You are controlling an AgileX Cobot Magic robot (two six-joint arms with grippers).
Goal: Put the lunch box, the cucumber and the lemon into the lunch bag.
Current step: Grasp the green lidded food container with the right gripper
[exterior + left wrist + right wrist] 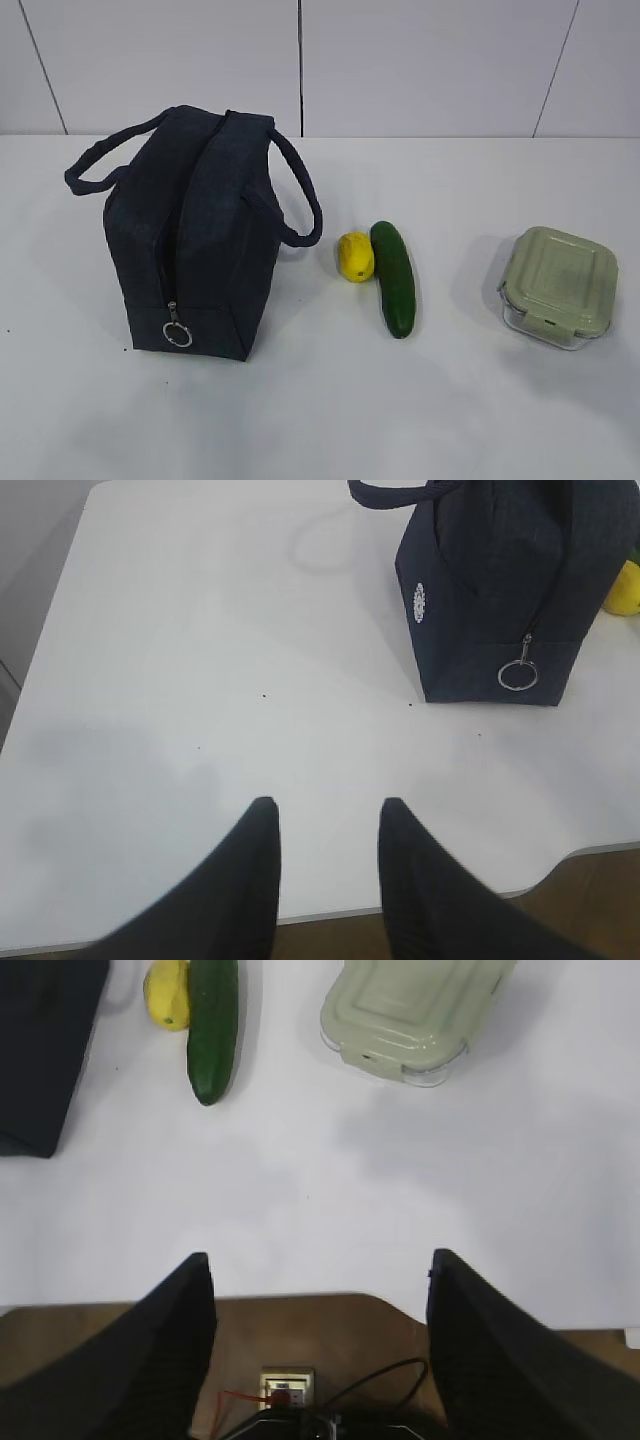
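Note:
The dark navy lunch bag (195,235) stands upright on the left of the white table, zipped, its silver ring pull (177,334) hanging low on the near end. To its right the yellow lemon (355,256) lies touching the dark green cucumber (394,277). The lunch box (558,286) with its pale green lid sits at the far right. Neither gripper shows in the exterior view. My left gripper (325,805) hangs open and empty over the table's near edge, the lunch bag (510,590) ahead to its right. My right gripper (318,1257) is open wide and empty, with the cucumber (213,1025), lemon (167,993) and lunch box (412,1015) beyond it.
The table's near edge (300,1295) runs under both grippers, with brown floor and a floor socket with cables (287,1390) below. A pale panelled wall (400,60) stands behind the table.

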